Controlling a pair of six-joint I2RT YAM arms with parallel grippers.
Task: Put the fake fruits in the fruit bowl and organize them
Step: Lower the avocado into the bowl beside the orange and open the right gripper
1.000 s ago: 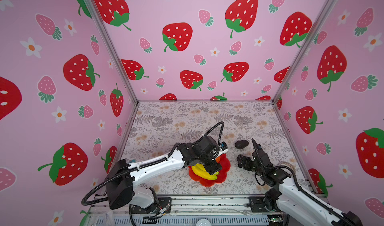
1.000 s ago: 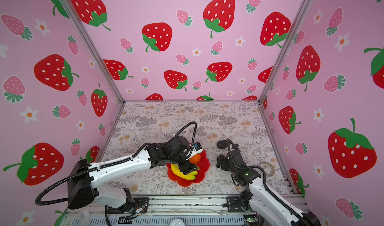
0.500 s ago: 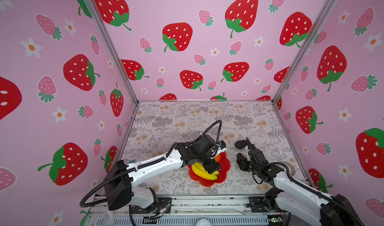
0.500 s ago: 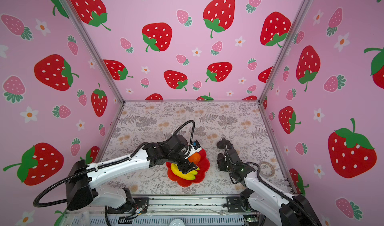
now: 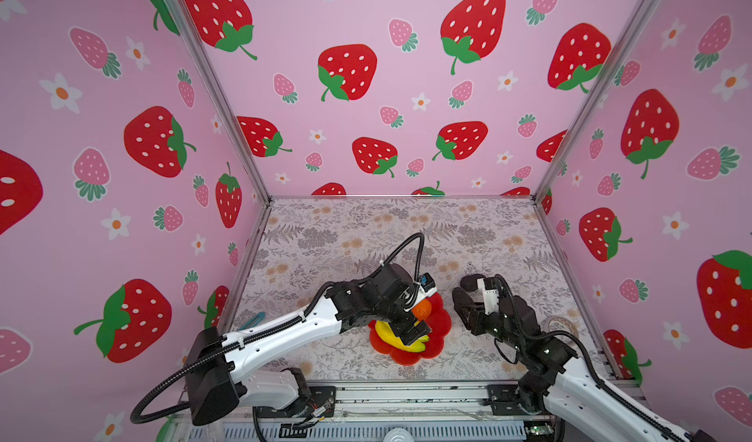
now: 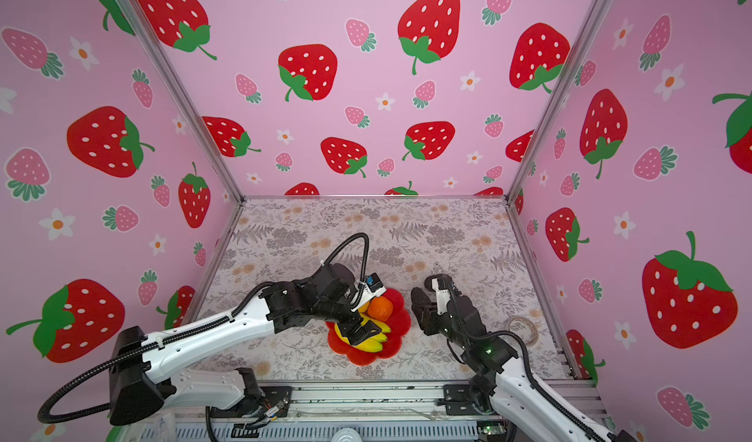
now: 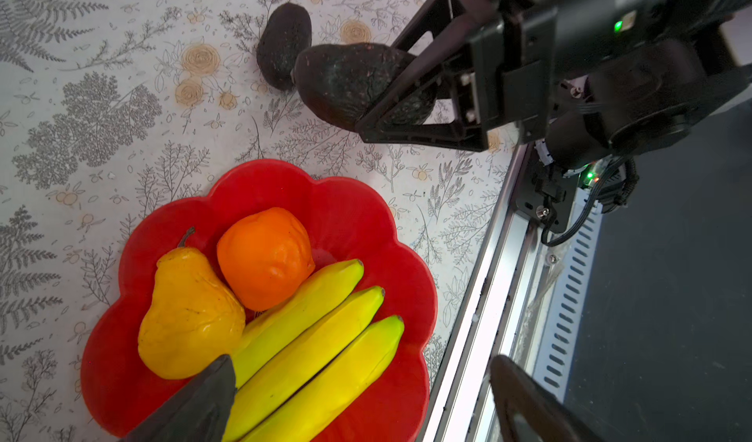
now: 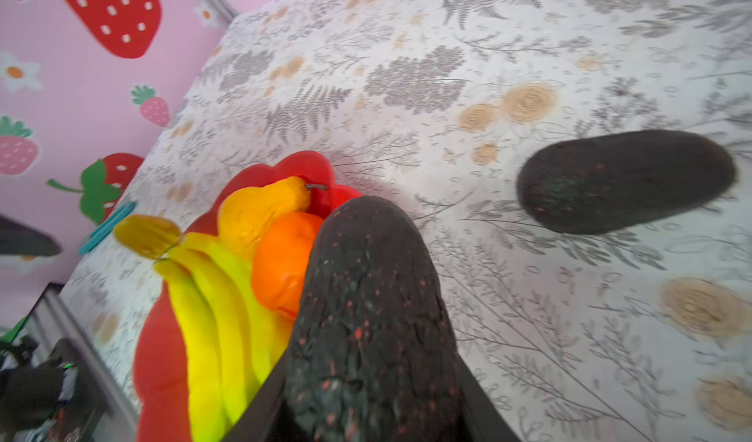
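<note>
**Changes, front edge first.** The bowl (image 7: 358, 212) sits near the front edge of the tabletop (image 5: 366, 232), about mid-width. Over it, your left gripper (image 5: 412, 332) has spread its fingers (image 7: 199, 403) wider than a second ago. They are empty and hang above the bananas (image 7: 317, 338).

Just past the bowl's rim toward the right edge, your right gripper (image 7: 382, 90) stood open a second ago. It is now pinched on an avocado (image 8: 366, 297).

**Judgement.** The fourth fruit is secured and needs only a short carry over the rim. Clear your left arm from the bowl first, or the two arms will crowd.

**Count, near to far.**
- Bowl: one.
- In the bowl: one bunch of bananas with three showing, one pear (image 7: 187, 318) and one orange (image 7: 264, 257).
- Held: one avocado.
- Farther back on the tabletop, apart from the bowl: one loose avocado (image 8: 626, 179).
- Fruits: five in all, three placed and two outstanding.
- By the right edge: one tape roll (image 5: 563, 326).
</note>
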